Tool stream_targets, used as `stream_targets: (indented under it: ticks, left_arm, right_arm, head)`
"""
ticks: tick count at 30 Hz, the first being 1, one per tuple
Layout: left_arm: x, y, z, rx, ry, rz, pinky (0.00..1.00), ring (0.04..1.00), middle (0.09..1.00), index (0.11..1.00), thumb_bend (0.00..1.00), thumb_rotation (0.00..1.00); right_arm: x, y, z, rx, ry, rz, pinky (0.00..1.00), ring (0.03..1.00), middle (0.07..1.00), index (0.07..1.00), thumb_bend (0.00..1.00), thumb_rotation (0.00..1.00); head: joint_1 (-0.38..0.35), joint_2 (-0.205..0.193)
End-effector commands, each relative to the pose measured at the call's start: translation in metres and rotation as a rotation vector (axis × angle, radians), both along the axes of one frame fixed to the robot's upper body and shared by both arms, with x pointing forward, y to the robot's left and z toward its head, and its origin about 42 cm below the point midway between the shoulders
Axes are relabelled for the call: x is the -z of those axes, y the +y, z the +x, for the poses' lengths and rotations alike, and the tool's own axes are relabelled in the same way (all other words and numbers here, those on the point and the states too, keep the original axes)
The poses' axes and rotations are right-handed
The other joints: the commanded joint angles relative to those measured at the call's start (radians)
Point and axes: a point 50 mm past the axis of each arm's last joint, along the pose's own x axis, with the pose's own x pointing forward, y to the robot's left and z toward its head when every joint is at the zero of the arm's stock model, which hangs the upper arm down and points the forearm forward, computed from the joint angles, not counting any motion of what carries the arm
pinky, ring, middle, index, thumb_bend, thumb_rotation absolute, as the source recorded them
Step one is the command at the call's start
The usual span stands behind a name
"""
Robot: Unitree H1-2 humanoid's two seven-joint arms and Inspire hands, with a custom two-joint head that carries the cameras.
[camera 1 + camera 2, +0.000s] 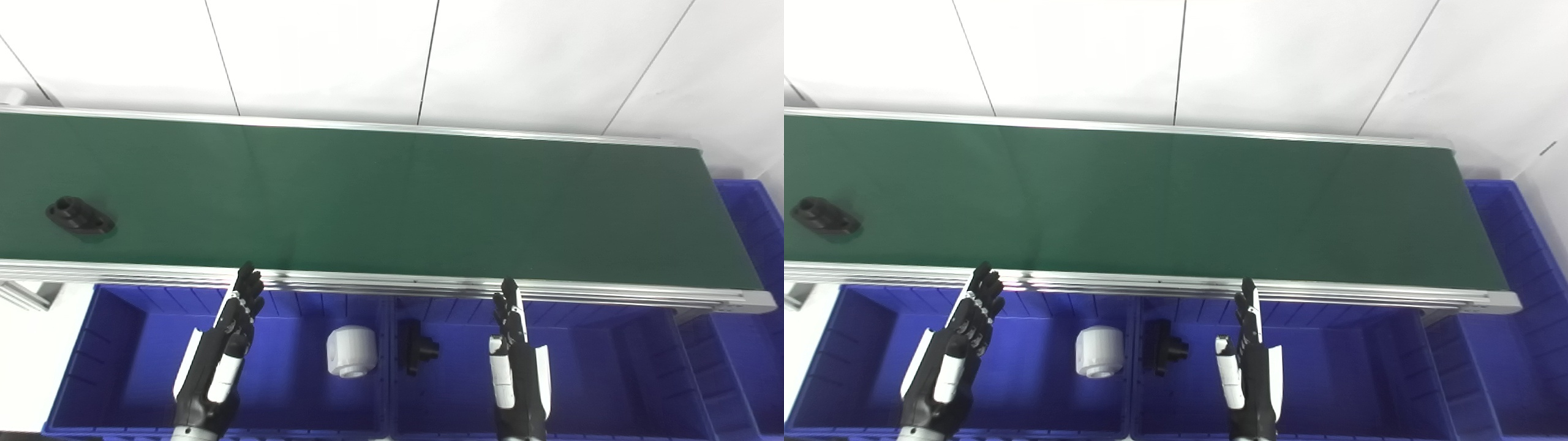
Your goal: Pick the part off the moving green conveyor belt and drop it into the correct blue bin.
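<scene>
The green conveyor belt [392, 196] spans the scene, its near rail running above two blue bins [122, 367] so parts can drop straight down. The left bin holds a white cylindrical part [350, 350], the right bin [600, 367] a black fitting [416, 346]. Both hands wait over the bins, empty: left hand [217, 361] and right hand [517, 367], fingers straight and close together. The black flanged part [79, 215] lies near the belt's left end, probably bound for the right bin.

A factory-style sorting station — green conveyor belt [392, 202], blue bins [612, 392], white panel walls [331, 55].
</scene>
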Motion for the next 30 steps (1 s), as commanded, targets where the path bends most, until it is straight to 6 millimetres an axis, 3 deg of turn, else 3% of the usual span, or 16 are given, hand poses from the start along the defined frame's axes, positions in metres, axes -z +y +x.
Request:
stream_targets:
  ticks: [1, 11, 30]
  left_arm:
    - [-0.007, -0.003, -0.002, 0.000, -0.056, 0.012, 1.00, 1.000, 1.000, 1.000, 0.90, 0.89]
    - [-0.001, -0.003, -0.005, -0.038, -0.061, -0.013, 1.00, 1.000, 1.000, 1.000, 0.90, 0.85]
    - [0.005, -0.007, -0.010, -0.064, -0.077, 0.033, 1.00, 1.000, 1.000, 1.000, 0.86, 0.88]
  right_arm:
    - [-0.008, 0.001, 0.002, -0.006, -0.080, 0.005, 0.96, 0.974, 1.000, 1.000, 0.77, 1.00]
    - [-0.007, 0.003, 0.003, -0.020, -0.079, 0.018, 0.94, 0.951, 0.987, 1.000, 0.76, 1.00]
    - [-0.003, 0.001, 0.002, -0.039, -0.066, 0.024, 0.94, 0.951, 0.990, 1.000, 0.75, 1.00]
  head:
    - [0.002, 0.000]
    - [-0.001, -0.002]
    - [0.010, -0.003]
